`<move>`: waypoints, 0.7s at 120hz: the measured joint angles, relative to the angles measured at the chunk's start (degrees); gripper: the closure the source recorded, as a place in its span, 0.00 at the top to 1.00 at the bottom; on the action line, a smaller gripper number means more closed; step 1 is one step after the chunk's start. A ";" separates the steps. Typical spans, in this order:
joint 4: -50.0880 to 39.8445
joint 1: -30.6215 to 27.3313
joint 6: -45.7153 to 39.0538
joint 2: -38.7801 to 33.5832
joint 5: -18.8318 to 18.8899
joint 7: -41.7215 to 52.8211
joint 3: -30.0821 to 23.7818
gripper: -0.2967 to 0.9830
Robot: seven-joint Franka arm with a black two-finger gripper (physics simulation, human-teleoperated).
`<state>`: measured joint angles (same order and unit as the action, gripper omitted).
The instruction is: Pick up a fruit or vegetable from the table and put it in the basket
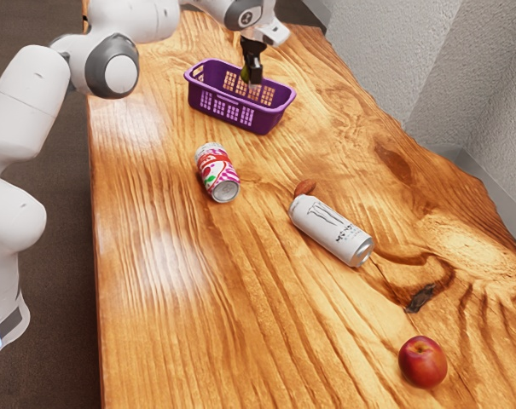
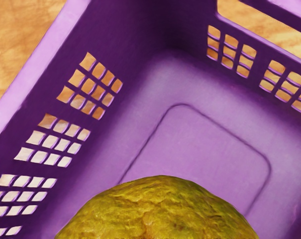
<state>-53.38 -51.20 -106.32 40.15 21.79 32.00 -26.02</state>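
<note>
Blk. two-finger gripper (image 1: 252,78): jaws clamped on 1 rounded, rough-skinned, yellow-green fruit (image 2: 160,211), parted approx. its width. Fruit loc.: above floor of rect. purple plastic basket (image 1: 277,118) w/ lattice sides.

Observed: my gripper (image 1: 253,80) positioned above the purple basket (image 1: 263,118), gripping a yellow-green fruit (image 1: 244,75). Wooden table (image 1: 164,341) bears a pink-patterned can (image 1: 215,170), a white can (image 1: 326,228) on its side and, well apart, a red apple (image 1: 423,362).

Bright scene; pale glare patches on wooden table (image 1: 168,273); shadowed corner inside basket (image 2: 140,30).
</note>
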 joint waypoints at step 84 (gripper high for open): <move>-0.57 36.50 20.11 -14.63 -11.79 -0.98 -6.16 0.76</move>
<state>-53.95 -14.71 -86.21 25.53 10.00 31.01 -32.18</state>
